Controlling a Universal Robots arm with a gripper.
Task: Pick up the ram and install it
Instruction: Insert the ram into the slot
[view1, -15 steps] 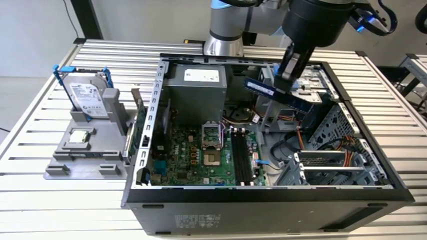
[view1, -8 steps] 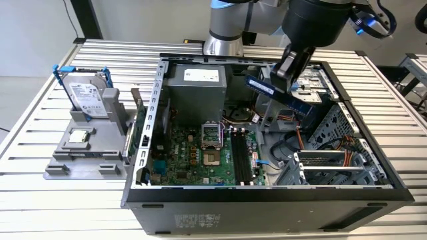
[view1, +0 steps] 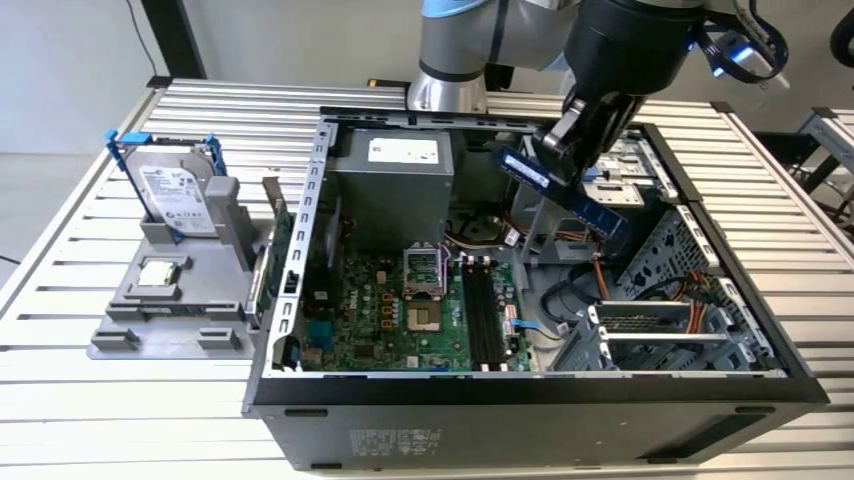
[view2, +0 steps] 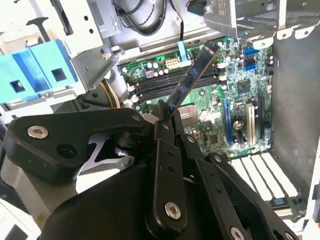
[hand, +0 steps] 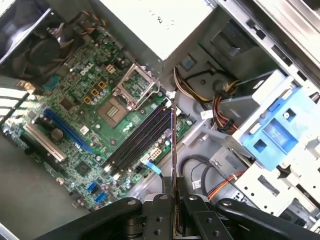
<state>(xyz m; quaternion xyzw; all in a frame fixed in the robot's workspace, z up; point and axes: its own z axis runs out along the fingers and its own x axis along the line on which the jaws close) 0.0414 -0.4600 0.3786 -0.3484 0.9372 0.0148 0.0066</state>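
The ram is clamped near its middle in the claw and held tilted in the air above the open computer case, well apart from the motherboard. In the first wrist view it is seen edge-on, at a clear angle to the black slots. Judged: picked up, not seated. For a clean seat, the stick should be levelled, turned parallel over one slot and pressed straight down. Nearby cables should be avoided.

Exterior view from high above the whole open case; both wrist views close, down onto its shared motherboard.
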